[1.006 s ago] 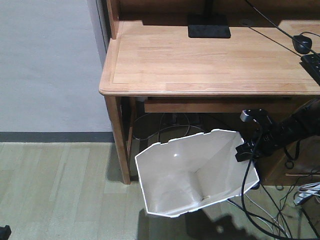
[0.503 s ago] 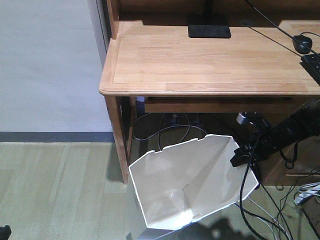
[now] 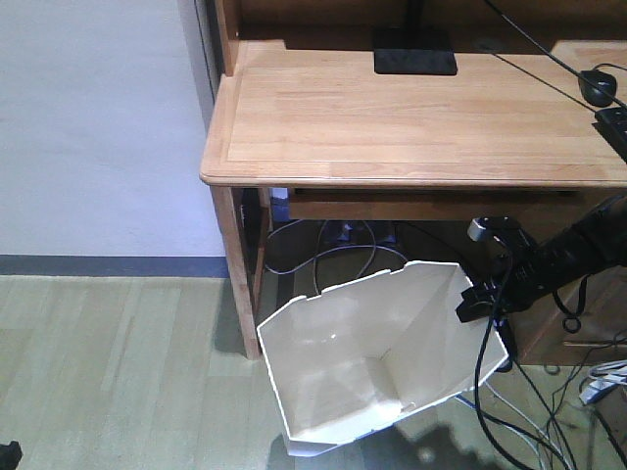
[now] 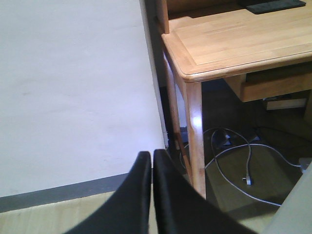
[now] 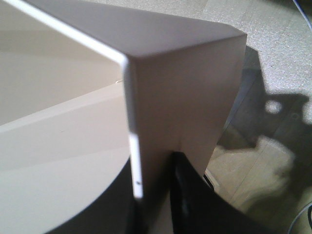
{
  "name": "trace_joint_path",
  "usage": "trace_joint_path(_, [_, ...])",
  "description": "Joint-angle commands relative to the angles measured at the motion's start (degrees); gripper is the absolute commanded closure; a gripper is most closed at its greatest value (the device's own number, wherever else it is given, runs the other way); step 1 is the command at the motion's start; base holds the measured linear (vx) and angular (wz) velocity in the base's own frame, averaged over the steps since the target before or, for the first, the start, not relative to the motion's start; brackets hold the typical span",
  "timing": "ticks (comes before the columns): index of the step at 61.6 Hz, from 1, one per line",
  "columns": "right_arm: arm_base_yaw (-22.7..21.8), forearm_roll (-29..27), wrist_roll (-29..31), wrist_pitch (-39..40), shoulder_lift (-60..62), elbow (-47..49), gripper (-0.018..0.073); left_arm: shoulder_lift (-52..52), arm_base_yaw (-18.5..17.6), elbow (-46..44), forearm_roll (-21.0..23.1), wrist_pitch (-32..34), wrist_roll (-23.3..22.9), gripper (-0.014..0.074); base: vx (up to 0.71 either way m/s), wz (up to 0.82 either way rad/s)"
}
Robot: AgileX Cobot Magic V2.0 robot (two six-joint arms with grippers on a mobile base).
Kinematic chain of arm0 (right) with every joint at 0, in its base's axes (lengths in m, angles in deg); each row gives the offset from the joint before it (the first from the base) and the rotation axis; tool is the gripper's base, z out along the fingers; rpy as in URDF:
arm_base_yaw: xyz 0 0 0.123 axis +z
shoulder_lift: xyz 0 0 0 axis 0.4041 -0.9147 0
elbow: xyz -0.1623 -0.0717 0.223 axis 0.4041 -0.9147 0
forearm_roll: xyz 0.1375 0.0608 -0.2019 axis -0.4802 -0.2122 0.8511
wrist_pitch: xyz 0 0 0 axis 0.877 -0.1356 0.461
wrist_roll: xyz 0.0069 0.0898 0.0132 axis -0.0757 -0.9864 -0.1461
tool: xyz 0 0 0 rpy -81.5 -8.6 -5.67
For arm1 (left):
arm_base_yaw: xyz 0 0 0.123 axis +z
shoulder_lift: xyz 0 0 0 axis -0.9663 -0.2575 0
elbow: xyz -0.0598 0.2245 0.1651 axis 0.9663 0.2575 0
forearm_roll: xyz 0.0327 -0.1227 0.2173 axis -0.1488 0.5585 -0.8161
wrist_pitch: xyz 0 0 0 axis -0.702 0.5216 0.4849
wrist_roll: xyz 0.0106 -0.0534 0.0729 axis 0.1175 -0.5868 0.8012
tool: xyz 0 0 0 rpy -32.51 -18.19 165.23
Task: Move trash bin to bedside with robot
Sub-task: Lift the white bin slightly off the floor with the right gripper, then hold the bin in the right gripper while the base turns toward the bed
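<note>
I held the trash bin (image 3: 343, 362) by its rim, lower right, with my right gripper (image 3: 477, 302) clamped on it for dragging; my left gripper (image 4: 151, 190) idled, fingers together.

Clearance around the bin (image 3: 372, 343). I see open floor (image 3: 108, 372) on the left, out to the wall (image 3: 98, 127). The counter (image 3: 411, 117) overhangs behind, its leg (image 3: 232, 274) just beside the bin's rim. On the right, loose cables (image 3: 478, 382) trail over the floor and hang in front of the bin's right side.
</note>
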Motion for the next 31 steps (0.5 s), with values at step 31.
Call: trace_joint_path(31, [-0.2,-5.9,0.0,-10.5,4.2,0.9,0.0563,1.2,0.0,1.0,0.0,4.0,-0.3,0.0603,-0.05,0.31])
